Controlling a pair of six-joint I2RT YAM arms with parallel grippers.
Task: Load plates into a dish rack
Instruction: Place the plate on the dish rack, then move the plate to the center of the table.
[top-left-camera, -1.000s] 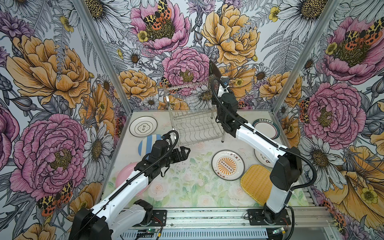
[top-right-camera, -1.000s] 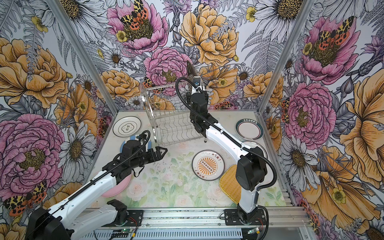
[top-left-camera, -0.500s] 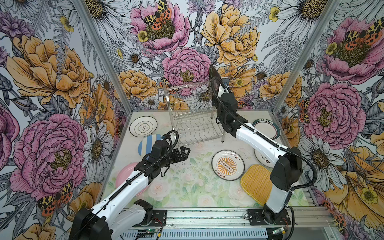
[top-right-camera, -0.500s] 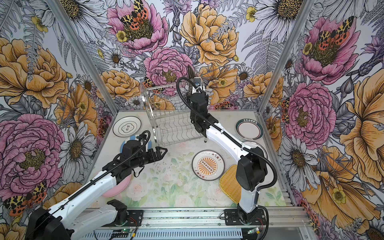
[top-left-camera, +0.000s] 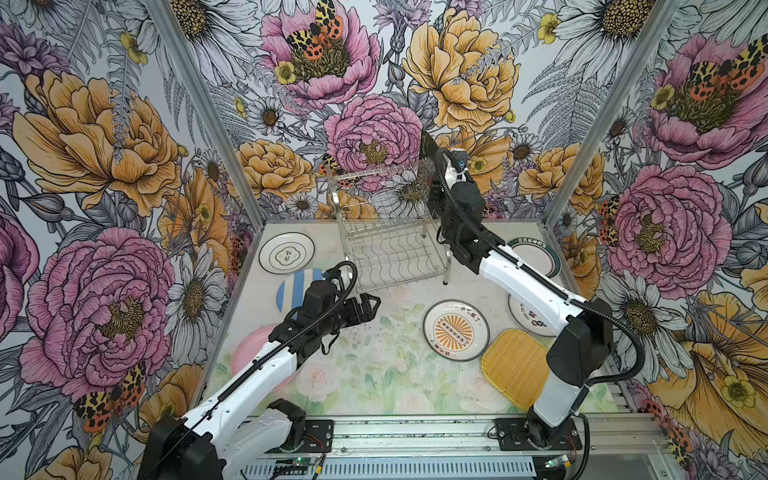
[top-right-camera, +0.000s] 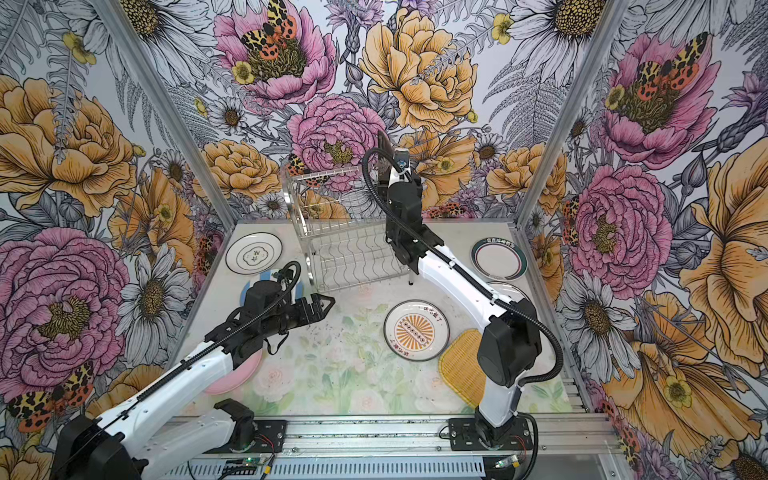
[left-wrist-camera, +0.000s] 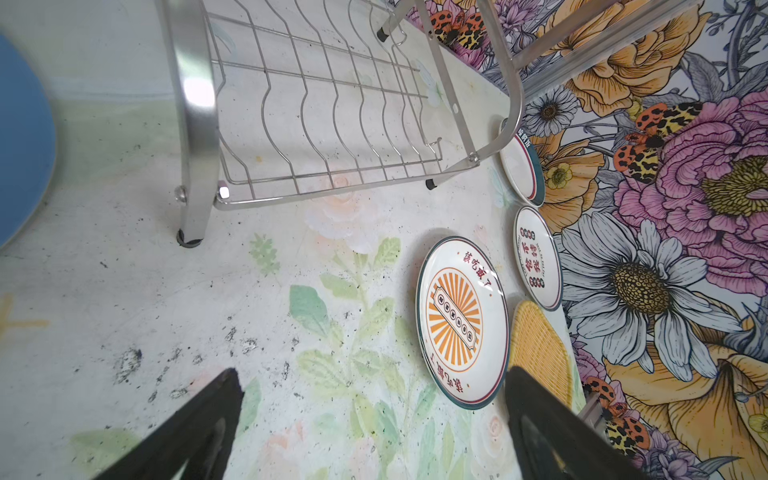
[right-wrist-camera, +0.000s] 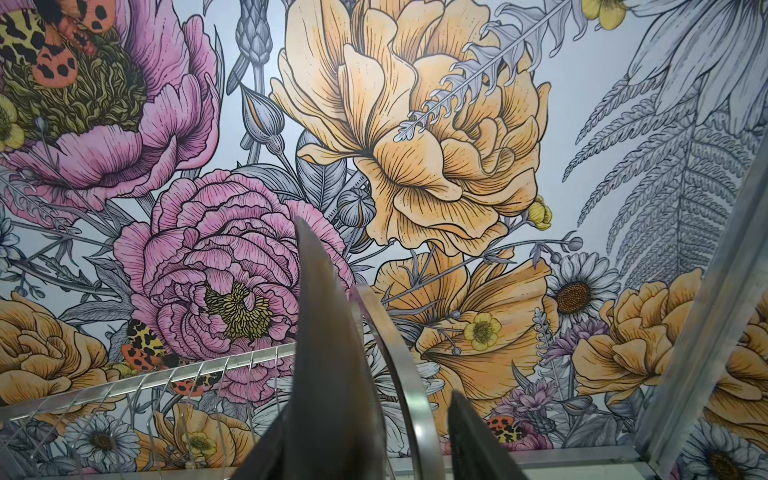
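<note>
- At the rack's upper tier, on the end nearest the right arm: black square plate (top-left-camera: 428, 151) stands on edge and rises above the dish rack (top-left-camera: 386, 249). Its lower edge is hidden behind the arm, so I cannot tell whether it sits in a slot.
- Right wrist view: the plate is seen edge-on, just beside the rack's steel end band (right-wrist-camera: 399, 374). The upper tier's slotted wires run off to one side.
- Right gripper (right-wrist-camera: 370, 419): jaws parted. One finger lies against the plate; the other finger (right-wrist-camera: 469, 436) stands clear of it, with the end band between them. It is not pinching the plate.
- Left gripper (top-left-camera: 370, 305): jaws spread wide with nothing between them. It hovers low over the table (top-left-camera: 374, 374), near the rack's front left leg.
- Plates lying flat on the table, left of the rack:
  - ringed white plate (top-left-camera: 286, 252), near the back
  - striped plate (top-left-camera: 291, 289), partly covered by the left wrist
  - pink plate (top-left-camera: 249, 349), under the left forearm
- Plates lying flat on the table, right of the rack:
  - teal-rimmed plate (top-left-camera: 538, 255), near the back
  - red-marked white plate (top-left-camera: 532, 322), partly under the right forearm
  - sunburst plate (top-left-camera: 456, 330), in front of the rack
  - yellow woven square plate (top-left-camera: 515, 365), just beside the sunburst plate
</note>
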